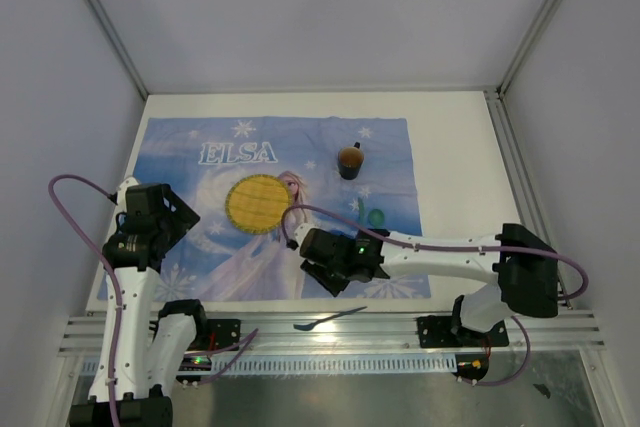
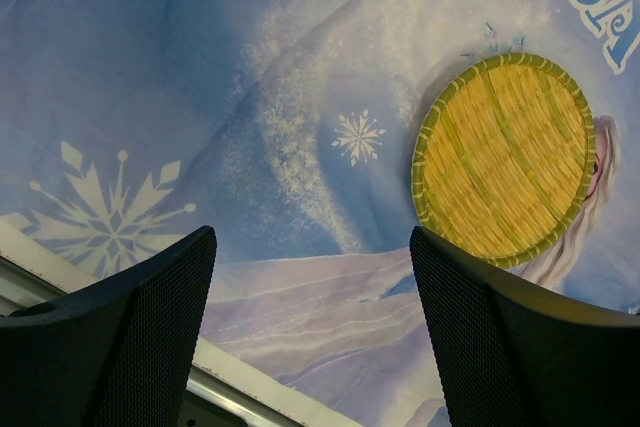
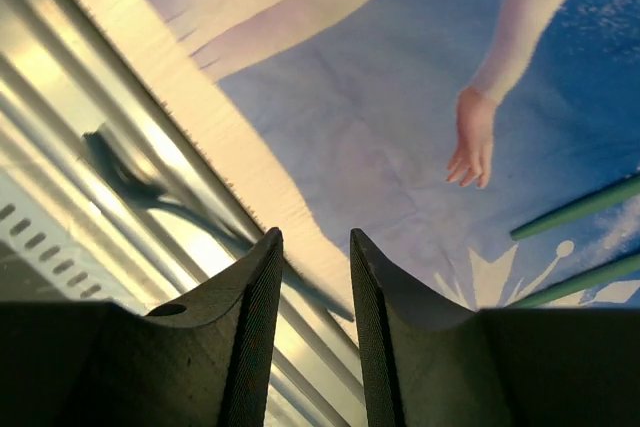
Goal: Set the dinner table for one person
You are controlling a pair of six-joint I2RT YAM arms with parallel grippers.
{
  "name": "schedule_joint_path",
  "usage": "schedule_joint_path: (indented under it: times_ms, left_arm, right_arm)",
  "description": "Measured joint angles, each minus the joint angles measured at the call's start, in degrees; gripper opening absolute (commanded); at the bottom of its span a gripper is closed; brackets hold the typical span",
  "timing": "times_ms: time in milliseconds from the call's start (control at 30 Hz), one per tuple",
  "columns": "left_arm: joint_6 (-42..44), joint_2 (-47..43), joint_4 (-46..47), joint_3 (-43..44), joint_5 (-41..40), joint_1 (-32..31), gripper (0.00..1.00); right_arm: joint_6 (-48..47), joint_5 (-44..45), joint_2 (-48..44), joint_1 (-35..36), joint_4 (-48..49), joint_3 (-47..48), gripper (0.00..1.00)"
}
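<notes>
Right pincer (image 3: 313, 239) slightly parted, empty; spoon (image 1: 330, 320) just base-side on rail (image 1: 380, 339), axis crosswise; left pincer (image 2: 312, 237) released, farther

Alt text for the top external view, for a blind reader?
A blue ELSA cloth lies on the white dinner table, bearing a round yellow woven mat, a dark cup and green utensils. The right pincer is at its near edge, beside a blue utensil on the front rail.

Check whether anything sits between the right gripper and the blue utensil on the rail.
Nothing visible does. The right gripper hangs empty just above the blue utensil, whose handle runs along the rail toward the fingers. The green sticks lie off to the side on the cloth.
</notes>
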Motion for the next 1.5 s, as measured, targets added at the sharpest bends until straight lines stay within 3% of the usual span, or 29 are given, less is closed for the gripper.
schedule_joint_path:
  times_ms: [433, 1500]
  left_arm:
    - [0.02, 0.55, 0.00, 0.00, 0.02, 0.00, 0.81]
    - [0.02, 1.20, -0.04, 0.00, 0.00, 0.00, 0.81]
  right_arm:
    - [-7.58, -7.41, -2.10, 10.82, -1.51, -2.47, 0.38]
    - [-18.10, -11.04, 8.50, 11.15, 3.48, -0.07, 0.38]
